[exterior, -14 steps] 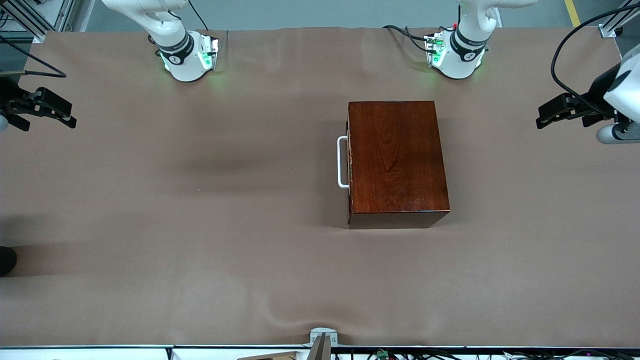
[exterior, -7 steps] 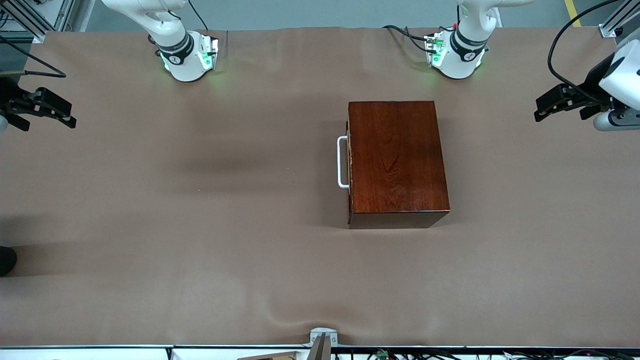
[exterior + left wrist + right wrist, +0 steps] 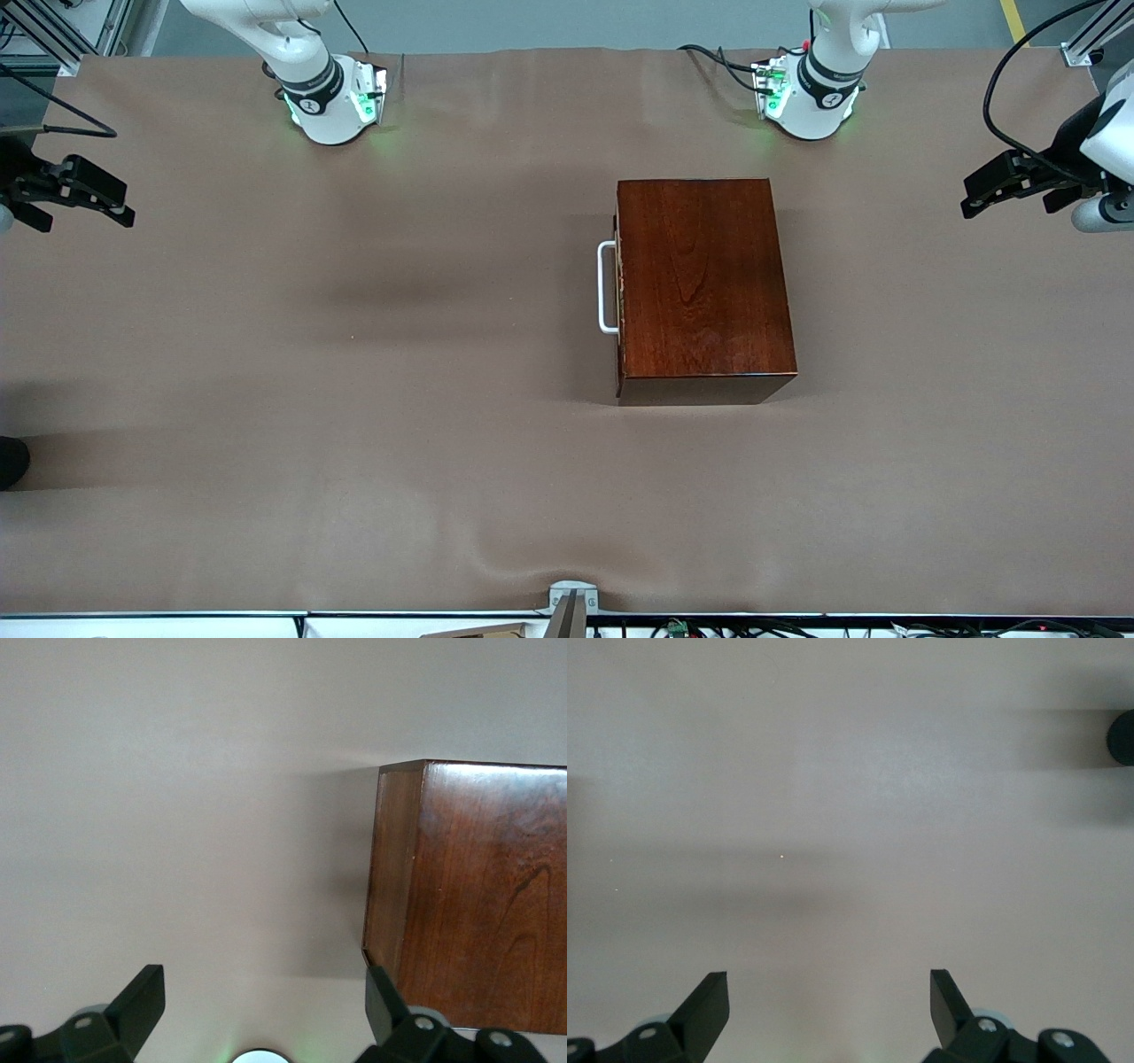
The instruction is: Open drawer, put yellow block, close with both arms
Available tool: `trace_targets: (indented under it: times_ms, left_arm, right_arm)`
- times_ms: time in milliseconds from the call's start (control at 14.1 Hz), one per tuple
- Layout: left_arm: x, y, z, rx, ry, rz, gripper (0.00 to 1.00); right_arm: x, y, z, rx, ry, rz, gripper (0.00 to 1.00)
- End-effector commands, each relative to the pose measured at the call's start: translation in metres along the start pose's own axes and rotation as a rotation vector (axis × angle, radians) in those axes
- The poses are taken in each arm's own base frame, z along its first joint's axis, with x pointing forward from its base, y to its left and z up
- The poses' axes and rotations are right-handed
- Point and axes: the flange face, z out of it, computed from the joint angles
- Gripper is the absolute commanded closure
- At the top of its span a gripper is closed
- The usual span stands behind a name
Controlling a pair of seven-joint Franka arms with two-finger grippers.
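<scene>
Front view: drawer (image 3: 619, 288) shut in glossy wooden box (image 3: 704, 283), white bar handle (image 3: 606, 288) facing right arm's end, long axis toward camera; no yellow block visible; left claw (image 3: 997, 186) nearer | left wrist: claw (image 3: 266, 1005) spread, box corner beside it | right wrist: right claw (image 3: 830, 1003) spread over bare matte desk (image 3: 850, 815)

Left gripper (image 3: 997, 190) shifts out toward left arm's end of table (image 3: 354, 443), away from box (image 3: 700, 283).
</scene>
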Motion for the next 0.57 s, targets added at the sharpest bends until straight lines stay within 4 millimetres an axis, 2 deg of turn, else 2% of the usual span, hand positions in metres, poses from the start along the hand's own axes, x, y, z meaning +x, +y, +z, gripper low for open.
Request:
trace_targets:
  times_ms: [0, 496]
  left_arm:
    - [0.0005, -0.0028, -0.0073, 0.018, 0.019, 0.005, 0.00]
    - [-0.0005, -0.0047, -0.0076, 0.033, 0.016, -0.005, 0.00]
  right_arm:
    - [-0.0030, 0.0029, -0.0021, 0.017, 0.000, 0.014, 0.00]
    - [-0.0035, 0.0029, -0.0017, 0.017, -0.004, 0.014, 0.00]
